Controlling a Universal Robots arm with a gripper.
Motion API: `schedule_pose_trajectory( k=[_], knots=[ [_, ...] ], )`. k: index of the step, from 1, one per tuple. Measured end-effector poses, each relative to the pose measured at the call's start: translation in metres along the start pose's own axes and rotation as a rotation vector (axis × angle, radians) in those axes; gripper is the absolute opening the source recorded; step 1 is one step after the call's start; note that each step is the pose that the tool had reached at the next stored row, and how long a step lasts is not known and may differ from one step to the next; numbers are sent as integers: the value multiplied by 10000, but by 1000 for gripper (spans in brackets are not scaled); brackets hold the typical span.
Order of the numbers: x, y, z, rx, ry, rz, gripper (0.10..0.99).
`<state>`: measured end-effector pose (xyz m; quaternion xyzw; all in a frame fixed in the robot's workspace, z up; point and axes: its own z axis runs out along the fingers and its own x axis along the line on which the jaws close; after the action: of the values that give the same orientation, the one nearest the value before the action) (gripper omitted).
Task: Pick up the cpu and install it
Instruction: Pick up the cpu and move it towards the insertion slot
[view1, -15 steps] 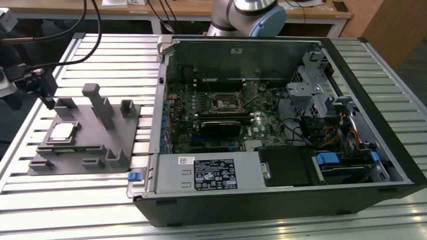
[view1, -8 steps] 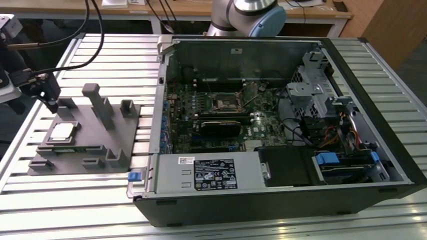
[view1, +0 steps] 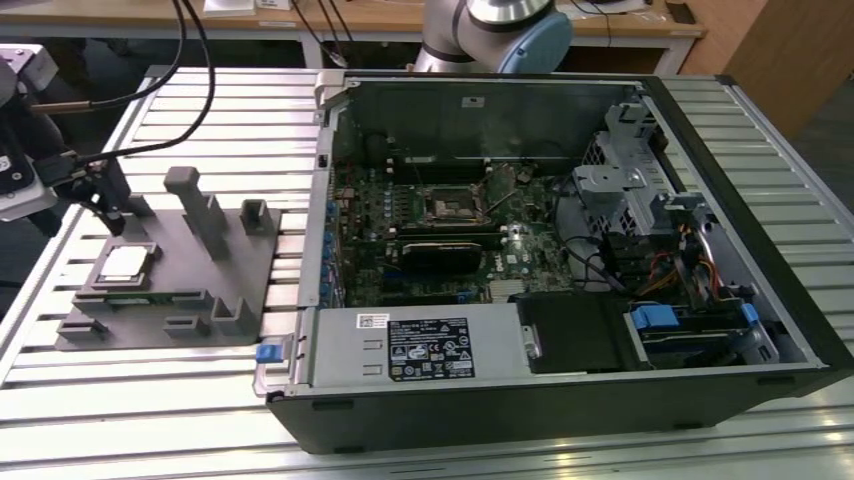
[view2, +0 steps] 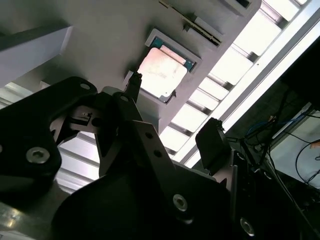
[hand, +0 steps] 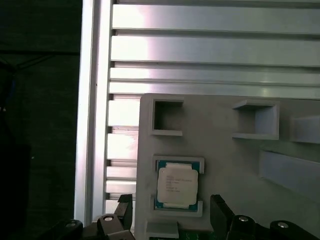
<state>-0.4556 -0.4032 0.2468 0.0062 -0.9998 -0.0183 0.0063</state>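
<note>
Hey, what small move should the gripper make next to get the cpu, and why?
Likely ease straight down. In the first wrist view the gripper is open, its fingers either side of the cpu, which lies untouched in the grey fixture.

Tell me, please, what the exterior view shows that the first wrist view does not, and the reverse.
The exterior view adds the open computer case, its motherboard and the black socket frame, all to the exterior view's right of the grey fixture, plus the arm's base. The first wrist view adds a close look at the gripper, open, with one finger on each side of the cpu. Both show the cpu seated in its fixture pocket on the slatted metal table.
</note>
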Motion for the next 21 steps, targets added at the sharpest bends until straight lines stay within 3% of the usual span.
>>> schedule_pose_trajectory(
  k=[21],
  knots=[
    [-2,-6,174,0,0,0,718]
  ],
)
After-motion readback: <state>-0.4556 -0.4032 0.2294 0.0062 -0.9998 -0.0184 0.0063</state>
